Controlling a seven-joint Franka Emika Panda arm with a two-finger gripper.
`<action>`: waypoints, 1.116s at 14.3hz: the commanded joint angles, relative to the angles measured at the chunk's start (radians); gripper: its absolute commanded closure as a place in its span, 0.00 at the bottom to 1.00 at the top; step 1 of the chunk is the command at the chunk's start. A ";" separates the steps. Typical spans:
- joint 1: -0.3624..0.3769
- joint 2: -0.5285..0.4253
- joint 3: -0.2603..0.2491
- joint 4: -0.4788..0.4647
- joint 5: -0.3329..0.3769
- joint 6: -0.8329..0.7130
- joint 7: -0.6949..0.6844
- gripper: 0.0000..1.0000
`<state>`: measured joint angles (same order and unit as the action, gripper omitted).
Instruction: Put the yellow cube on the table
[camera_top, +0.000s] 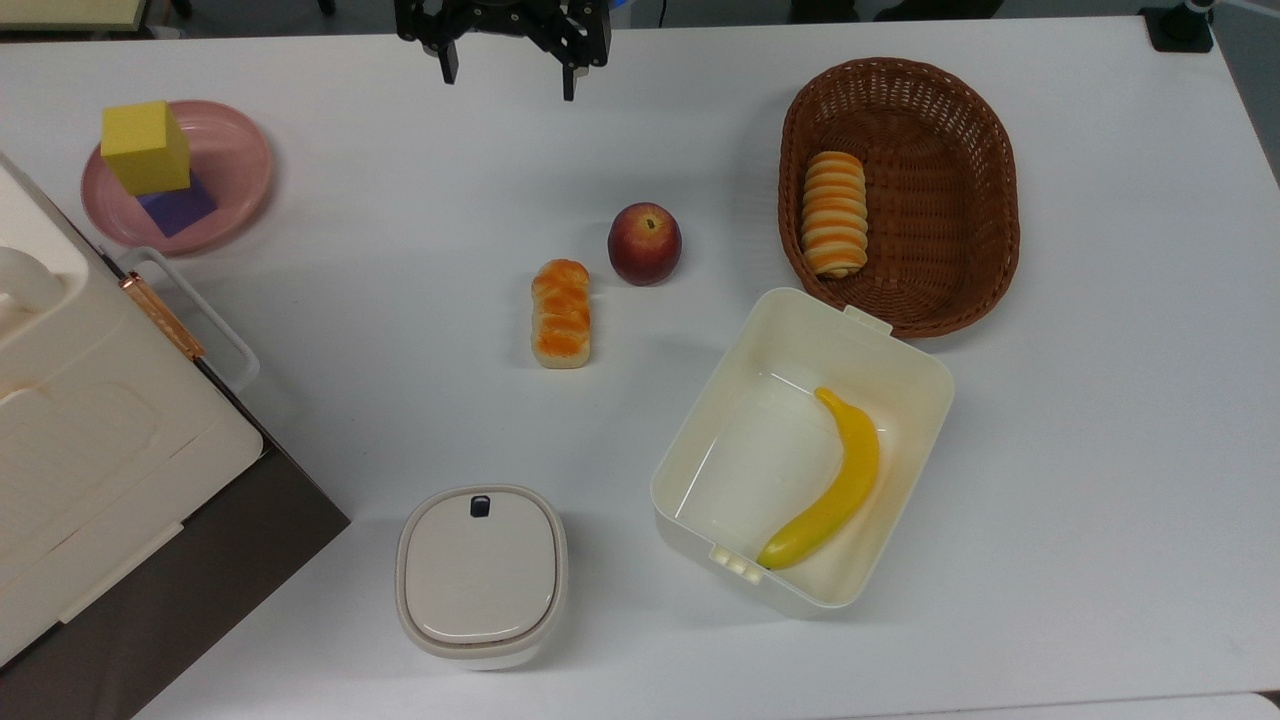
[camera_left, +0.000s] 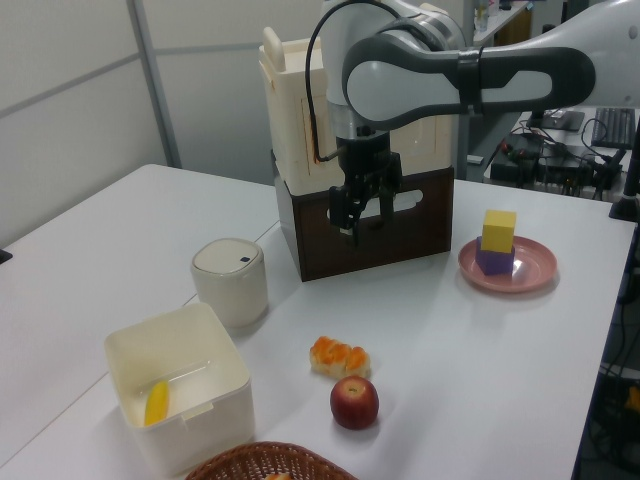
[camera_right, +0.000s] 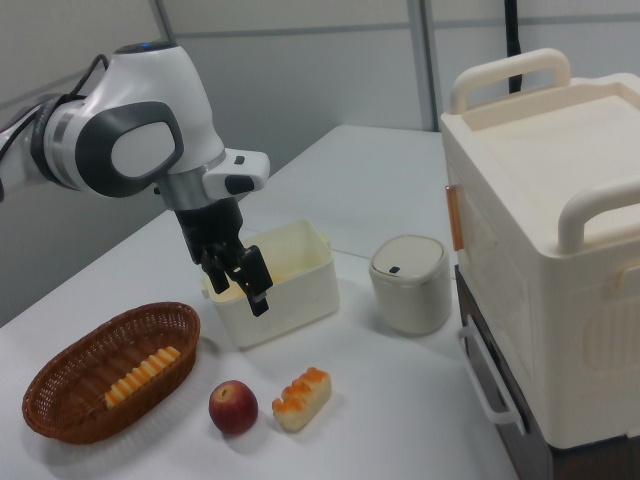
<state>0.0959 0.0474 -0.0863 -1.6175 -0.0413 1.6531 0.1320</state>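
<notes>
1. The matte yellow foam cube (camera_top: 146, 146) sits atop a purple cube (camera_top: 180, 206), mostly hiding it, on the round pink plate (camera_top: 243, 160) at the white table's (camera_top: 400, 200) ten o'clock in the top view.
2. The black two-finger gripper (camera_top: 507, 75) hangs at twelve o'clock, fingers spread wide, holding nothing, its top cut off.

White counter (camera_left: 120, 230), seen across in the left view. Hand (camera_left: 356, 222) hanging above it, fingers spread, nothing between them, in front of a dark brown crate (camera_left: 400, 232) carrying a cream box (camera_left: 300, 120). Toward the left view's right: pink plate (camera_left: 530, 268), purple cube (camera_left: 494, 261) on it, yellow cube (camera_left: 499, 231) stacked on top. Nearer the middle: small round lidded bin (camera_left: 230, 282). In front of that, open cream tub (camera_left: 185, 392) with a banana (camera_left: 157, 403) inside. Bread roll (camera_left: 339, 357) and red apple (camera_left: 354, 402) just beside each other. Wicker basket (camera_left: 262, 464) at the bottom edge.
</notes>
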 joint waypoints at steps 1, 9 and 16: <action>0.005 -0.023 -0.023 -0.019 0.014 -0.018 -0.005 0.00; -0.067 -0.018 -0.027 -0.021 0.009 -0.018 -0.084 0.00; -0.339 -0.017 -0.029 -0.028 0.000 -0.024 -0.449 0.00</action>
<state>-0.1554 0.0482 -0.1162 -1.6271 -0.0422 1.6521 -0.1995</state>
